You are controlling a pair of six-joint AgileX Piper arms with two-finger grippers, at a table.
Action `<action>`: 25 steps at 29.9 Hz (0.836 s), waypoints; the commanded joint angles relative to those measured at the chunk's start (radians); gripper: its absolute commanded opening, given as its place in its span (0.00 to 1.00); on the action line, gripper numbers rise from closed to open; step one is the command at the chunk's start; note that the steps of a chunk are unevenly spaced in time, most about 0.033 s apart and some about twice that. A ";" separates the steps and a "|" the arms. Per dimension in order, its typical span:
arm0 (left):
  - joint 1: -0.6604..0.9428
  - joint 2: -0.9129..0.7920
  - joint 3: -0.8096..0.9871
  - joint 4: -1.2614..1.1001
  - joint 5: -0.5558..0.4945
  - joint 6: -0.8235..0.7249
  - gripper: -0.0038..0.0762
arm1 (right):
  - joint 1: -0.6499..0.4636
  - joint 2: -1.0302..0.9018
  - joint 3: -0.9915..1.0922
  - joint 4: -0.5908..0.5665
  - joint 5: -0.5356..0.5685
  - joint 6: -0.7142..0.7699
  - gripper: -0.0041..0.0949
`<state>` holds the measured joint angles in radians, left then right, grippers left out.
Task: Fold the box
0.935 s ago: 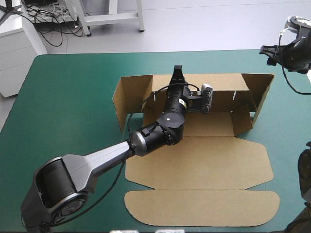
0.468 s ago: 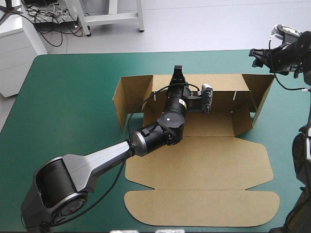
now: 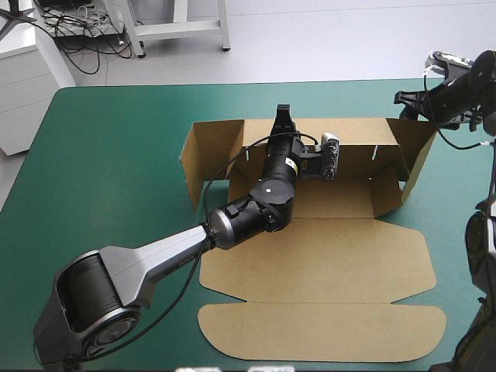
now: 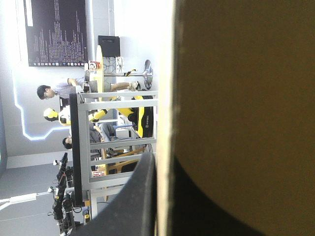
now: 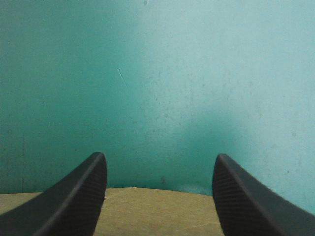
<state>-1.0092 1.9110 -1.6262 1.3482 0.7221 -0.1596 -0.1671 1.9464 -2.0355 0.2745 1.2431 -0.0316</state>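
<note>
The brown box lies mid-table, its back wall and both end flaps raised, its lid flat toward the near edge. My left gripper is at the top edge of the back wall, shut on it. In the left wrist view the board stands between the two black fingers. My right gripper hovers at the top corner of the right end flap. In its own view the right gripper is open over the teal-green cover, with a board edge low between the fingers.
The lid's rounded tuck flap reaches close to the table's near edge. The left arm lies across the box floor's left part. The table's right edge runs close beside the right arm.
My right gripper has come in from the far right corner, leftward and down toward the right end flap. The left arm and the box have not moved.
</note>
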 commanded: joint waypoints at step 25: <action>0.000 0.004 -0.031 0.062 0.063 -0.023 0.04 | -0.004 -0.089 0.118 -0.026 0.012 -0.014 0.55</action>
<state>-1.0092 1.9608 -1.6261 1.3862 0.7797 -0.1655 -0.1671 1.9292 -1.9020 0.2584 1.2276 -0.0324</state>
